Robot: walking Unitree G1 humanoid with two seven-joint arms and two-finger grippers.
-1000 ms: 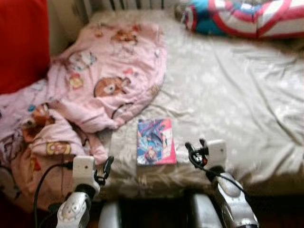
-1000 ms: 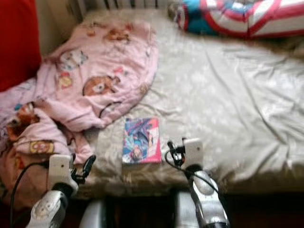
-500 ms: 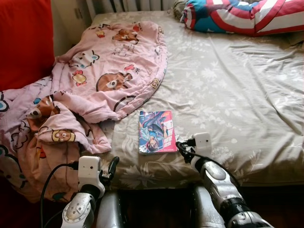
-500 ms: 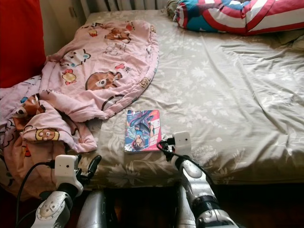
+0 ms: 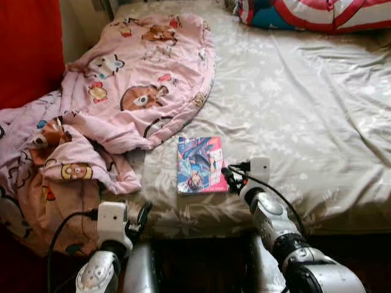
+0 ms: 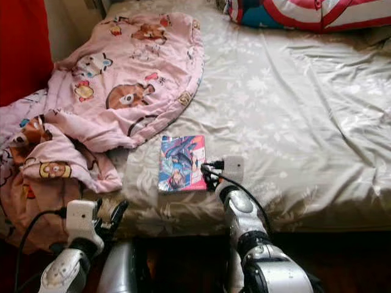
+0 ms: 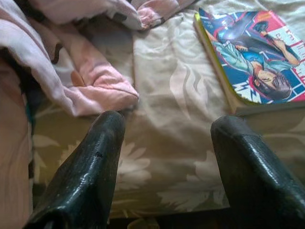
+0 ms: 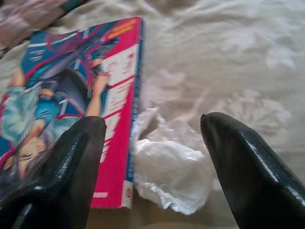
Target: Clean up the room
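Striped pillow (image 5: pixel 317 12) is being cut off by the frame's top edge. Comic book (image 5: pixel 199 165) is lying flat near the bed's (image 5: pixel 317 110) front edge, long axis running toward the headboard. Right gripper (image 8: pixel 152 162), fingers spread, is straddling crumpled white wrapper (image 8: pixel 169 174) touching the book's spine. Left gripper (image 7: pixel 167 167) is hovering, fingers apart, beside pink blanket (image 5: pixel 122 91).

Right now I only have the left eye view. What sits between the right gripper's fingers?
Observer: A crumpled white wad, plastic or paper, lies between the open right gripper fingers, right beside the colourful comic book.
Operator: Is the book inside too?
Observer: One finger is over its pink edge, the other over the floral beige bedsheet.
Operator: And the left gripper?
Observer: The left gripper is open, facing bare sheet between a pink cartoon blanket fold and the book.
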